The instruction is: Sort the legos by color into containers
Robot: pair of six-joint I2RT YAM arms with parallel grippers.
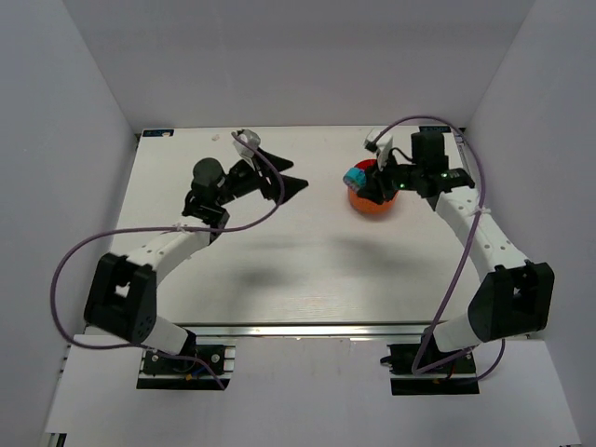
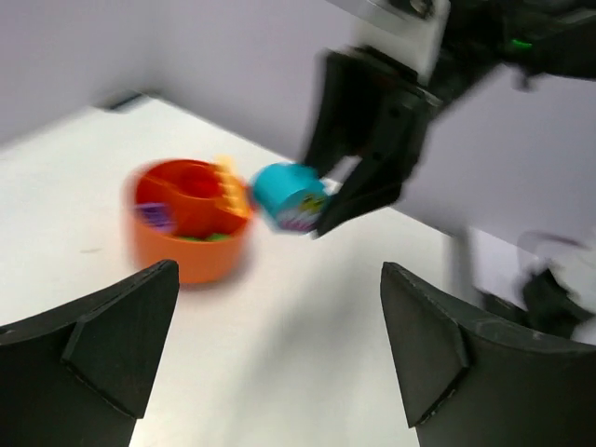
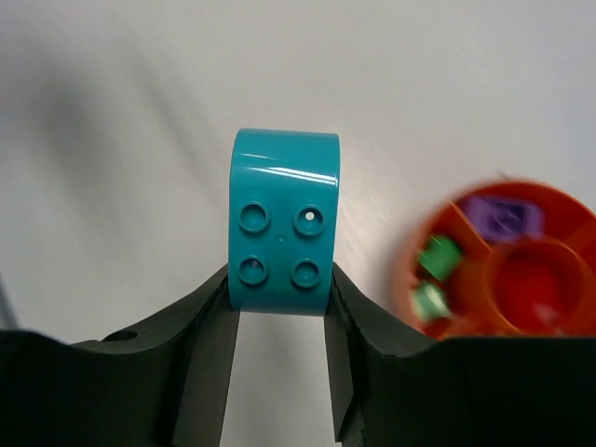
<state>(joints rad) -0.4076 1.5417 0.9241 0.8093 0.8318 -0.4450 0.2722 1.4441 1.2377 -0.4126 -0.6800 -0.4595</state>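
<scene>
My right gripper (image 3: 281, 298) is shut on a teal lego (image 3: 284, 222) with four studs, held in the air just left of the orange bowl (image 3: 549, 321). In the top view the teal lego (image 1: 356, 175) hangs over the bowl's (image 1: 374, 207) left rim, in my right gripper (image 1: 369, 182). The bowl holds purple (image 3: 503, 219) and green (image 3: 438, 258) legos in separate compartments; its centre cup looks red. In the left wrist view the bowl (image 2: 191, 223) shows a yellow lego (image 2: 229, 191) on its rim. My left gripper (image 1: 287, 184) is open and empty, left of the bowl.
White walls close the table (image 1: 307, 270) at the back and both sides. My arms' purple cables (image 1: 65, 270) loop above the table on each side. The right arm (image 1: 484, 242) reaches in from the right front.
</scene>
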